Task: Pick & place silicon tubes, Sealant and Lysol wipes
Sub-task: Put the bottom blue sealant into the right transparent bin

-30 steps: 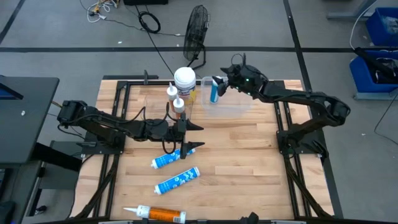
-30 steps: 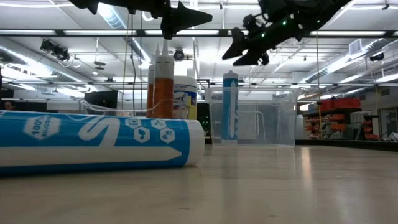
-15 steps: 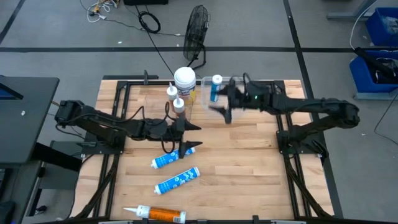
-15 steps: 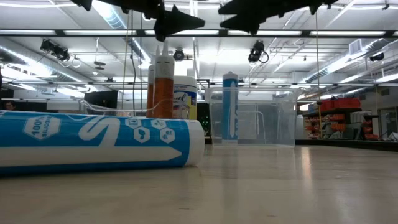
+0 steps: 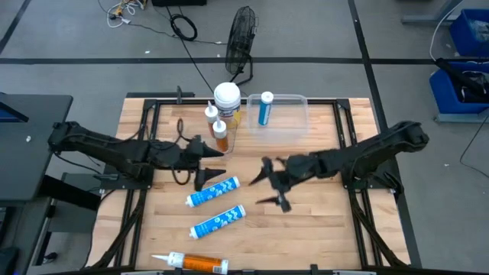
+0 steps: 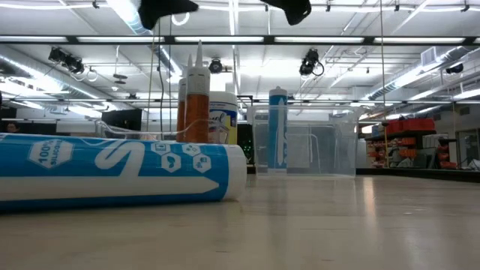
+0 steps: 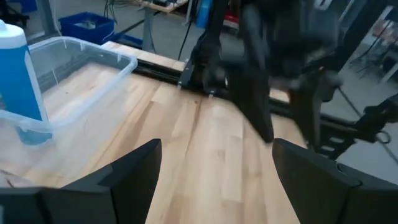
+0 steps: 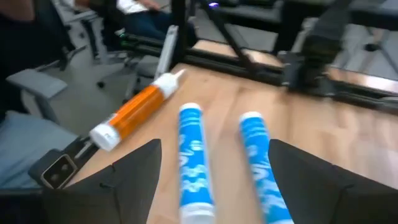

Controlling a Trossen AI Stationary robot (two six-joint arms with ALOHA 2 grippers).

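Note:
The Lysol wipes canister (image 5: 227, 98), with its white lid, stands at the table's far edge beside two upright orange tubes (image 5: 216, 124). One blue tube (image 5: 265, 108) stands in the clear bin (image 5: 290, 118). Two blue tubes (image 5: 212, 191) (image 5: 218, 221) and an orange tube (image 5: 195, 263) lie on the wood toward the near edge. My left gripper (image 5: 208, 166) hovers open just left of the lying blue tubes. My right gripper (image 5: 267, 187) hovers open over the table's middle, pointing at the lying tubes (image 8: 193, 162). Neither touches anything.
A black fan (image 5: 241, 42) stands behind the table's far edge. Black frame rails (image 5: 348, 145) run along both sides. In the low view, the nearest lying blue tube (image 6: 112, 169) fills the left foreground. Bare wood lies right of the lying tubes.
My right gripper has swung from the clear bin at the far edge toward the near edge, out over the table's middle, and turned to face the lying tubes. The blue tube stays upright in the bin. My left gripper has drawn back toward the left edge and risen.

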